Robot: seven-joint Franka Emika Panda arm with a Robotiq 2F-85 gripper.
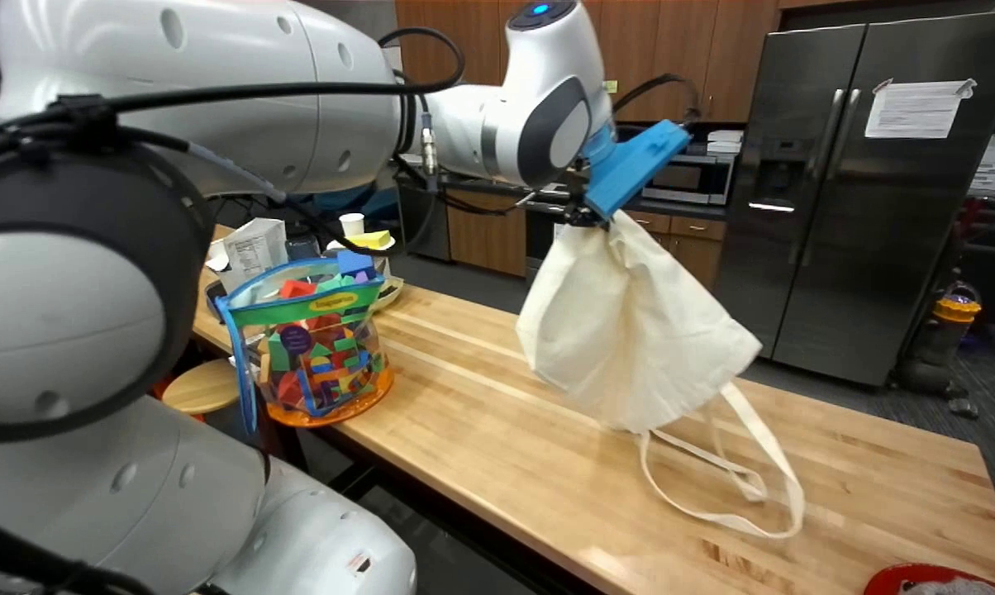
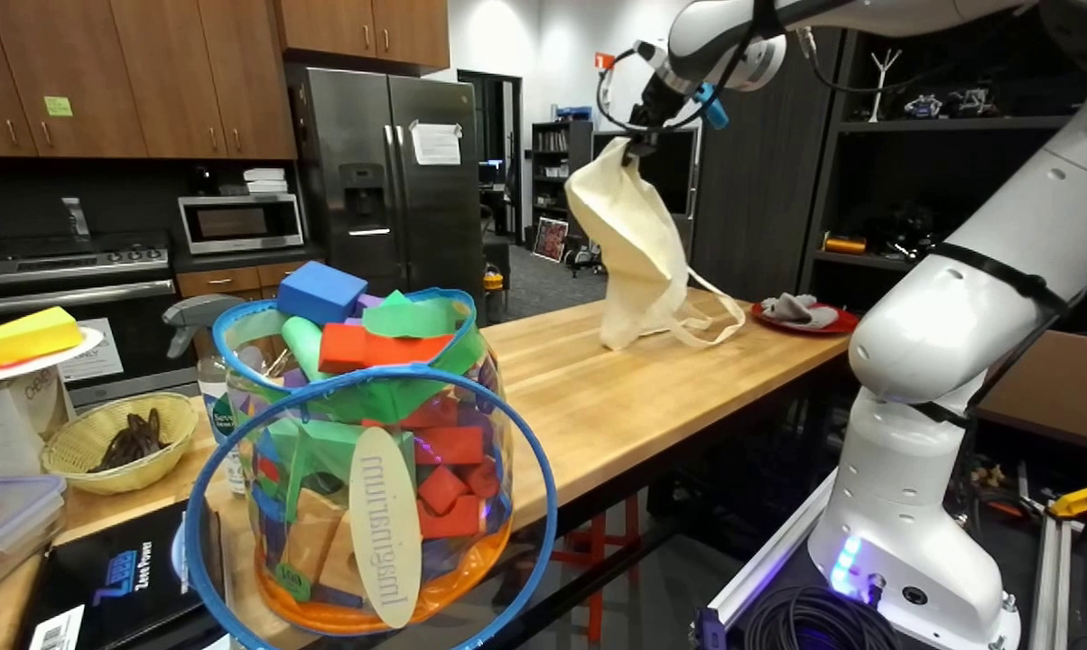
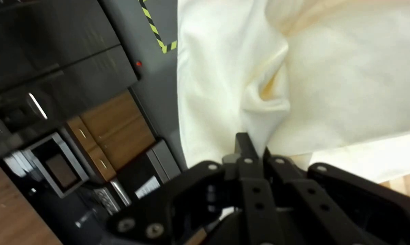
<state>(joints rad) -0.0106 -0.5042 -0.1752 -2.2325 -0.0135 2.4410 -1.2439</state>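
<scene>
While the cream cloth bag (image 1: 630, 330) hangs over the tabletop (image 1: 481, 397), I see in an exterior view that the gripper (image 1: 594, 219) has it by a bunched upper end, the straps (image 1: 795, 500) trailing from its low end. The clear bag of blocks (image 1: 324, 355) stands right at the long edge away from the refrigerator (image 1: 873, 198).

In an exterior view I find the red plate (image 2: 845, 322), with a grey cloth (image 2: 796, 311) on it, by the tabletop's corner on that same long side; the cream cloth bag hangs nearer that end than the blocks' end. Its straps touch the tabletop.

In the wrist view the fingers (image 3: 246, 146) are clamped on a gathered fold of the fabric.

I'd call this the carrying step: the load is up and not yet laid down. To my eye, the next move calls for a slow lowering between the two long edges, straps kept clear of the plate, before I release.
</scene>
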